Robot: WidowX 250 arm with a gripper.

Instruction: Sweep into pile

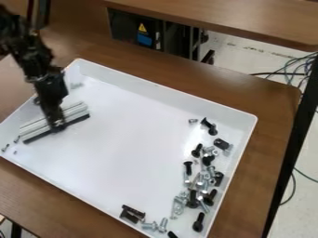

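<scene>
In the white tray, toward the view's left | black gripper pinched the squeegee between its jaws | squeegee's black blade lay against the tray floor | black and silver bolts lay loosely clustered along the right side | small screws lay near the left corner
</scene>
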